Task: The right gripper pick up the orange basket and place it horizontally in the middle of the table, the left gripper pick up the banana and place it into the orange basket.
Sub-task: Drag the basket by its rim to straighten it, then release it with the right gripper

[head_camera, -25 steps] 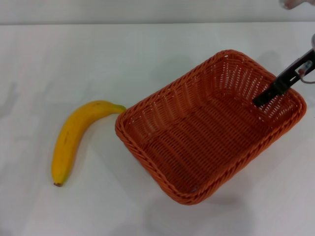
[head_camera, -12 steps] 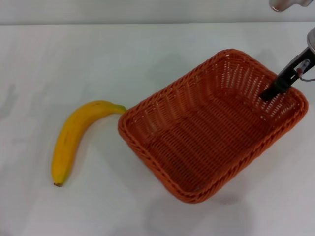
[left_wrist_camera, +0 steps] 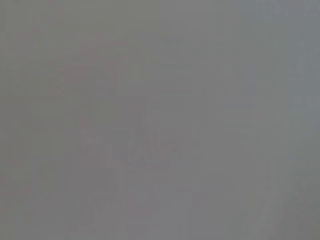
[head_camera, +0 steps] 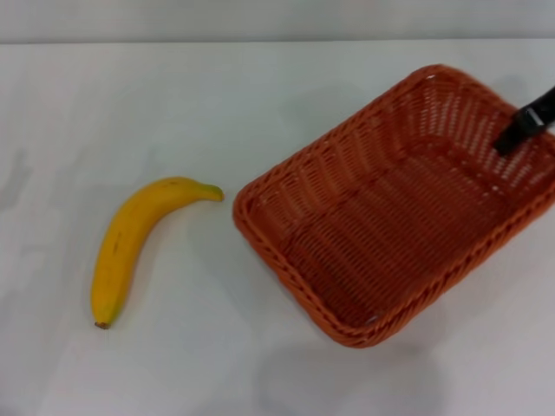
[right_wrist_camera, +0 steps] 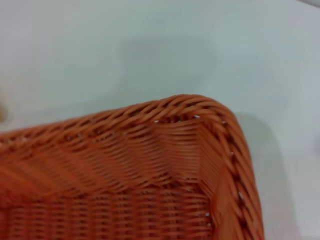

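Basket shifted rightward, seemingly diagonal.

on the table the banana lies to my left of the orange basket, apart from it; my right gripper reaches inside the basket's far right end.

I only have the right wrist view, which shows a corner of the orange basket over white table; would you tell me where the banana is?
Observer: The banana lies on the table to the robot's left of the orange basket, not touching it.
Operator: Is the basket flat on the table?
Observer: It appears tilted and casts a shadow below its near corner; it runs diagonally across the head view, its right end cut off at the edge.
Operator: Where is my claw?
Observer: The right claw reaches inside the basket at its far right wall.
Operator: And the left claw?
Observer: Not visible in any view.
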`<action>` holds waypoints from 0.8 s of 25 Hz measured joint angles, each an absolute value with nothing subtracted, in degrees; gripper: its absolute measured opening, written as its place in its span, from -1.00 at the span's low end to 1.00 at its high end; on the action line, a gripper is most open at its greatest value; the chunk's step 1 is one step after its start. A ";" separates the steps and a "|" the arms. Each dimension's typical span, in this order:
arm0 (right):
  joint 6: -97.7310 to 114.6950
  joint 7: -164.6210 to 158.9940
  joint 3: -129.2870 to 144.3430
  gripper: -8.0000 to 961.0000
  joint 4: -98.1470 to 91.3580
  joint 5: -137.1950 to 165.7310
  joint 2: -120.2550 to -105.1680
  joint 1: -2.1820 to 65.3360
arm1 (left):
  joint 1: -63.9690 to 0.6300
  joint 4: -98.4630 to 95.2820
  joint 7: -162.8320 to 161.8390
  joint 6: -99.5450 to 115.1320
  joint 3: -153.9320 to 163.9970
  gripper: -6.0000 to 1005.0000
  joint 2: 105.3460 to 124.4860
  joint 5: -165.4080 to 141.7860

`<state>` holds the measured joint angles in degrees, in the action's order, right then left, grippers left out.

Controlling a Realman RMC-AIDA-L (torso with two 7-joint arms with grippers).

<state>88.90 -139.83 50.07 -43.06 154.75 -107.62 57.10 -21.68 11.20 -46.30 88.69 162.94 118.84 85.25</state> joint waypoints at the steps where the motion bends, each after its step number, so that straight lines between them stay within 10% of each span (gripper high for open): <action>1: 90.05 -141.01 48.53 -0.64 -43.03 154.68 -106.94 56.70 | -21.67 11.19 -46.29 88.69 162.93 0.76 118.84 85.33; 8: 94.22 -147.20 37.95 -0.73 -46.52 154.01 -105.81 49.99 | -21.63 11.20 -46.26 88.72 162.87 0.76 118.73 85.56; 20: 92.83 -153.83 33.17 -0.73 -62.36 141.04 -114.97 32.43 | -22.39 11.43 -46.26 88.68 162.86 0.76 117.95 85.60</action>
